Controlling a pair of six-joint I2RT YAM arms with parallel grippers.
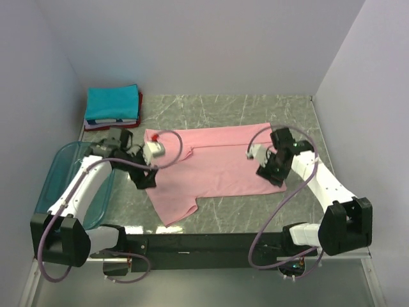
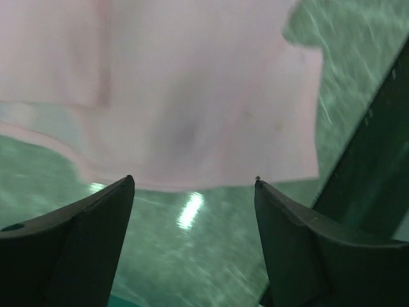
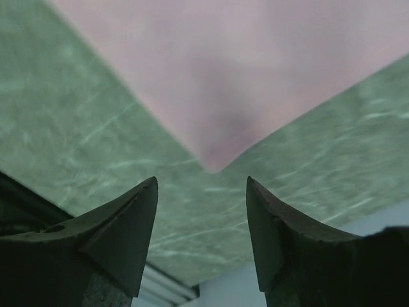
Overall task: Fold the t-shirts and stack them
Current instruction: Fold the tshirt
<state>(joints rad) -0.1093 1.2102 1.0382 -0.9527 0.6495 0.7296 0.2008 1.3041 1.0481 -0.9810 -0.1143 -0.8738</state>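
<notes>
**Pink corner pointing at a parted right gripper**

The right gripper [image 3: 201, 180] fills the near edge of the view. Its two dark, wedge-shaped fingers [image 3: 121, 224] stand well apart, with nothing between them. Both tips hang above the green marbled table [image 3: 96, 128], touching no cloth. Beyond them lies the light pink t-shirt [image 3: 243, 64], flat and softly blurred. Two of its straight edges meet in one corner, which points back at the gap between the fingers and stops just short of the tips. A faint darker patch sits on the cloth near that corner. The table borders the shirt on both sides. A dark strip [image 3: 25, 188] crosses the near left and a pale surface [image 3: 358, 220] shows at the near right.
</notes>
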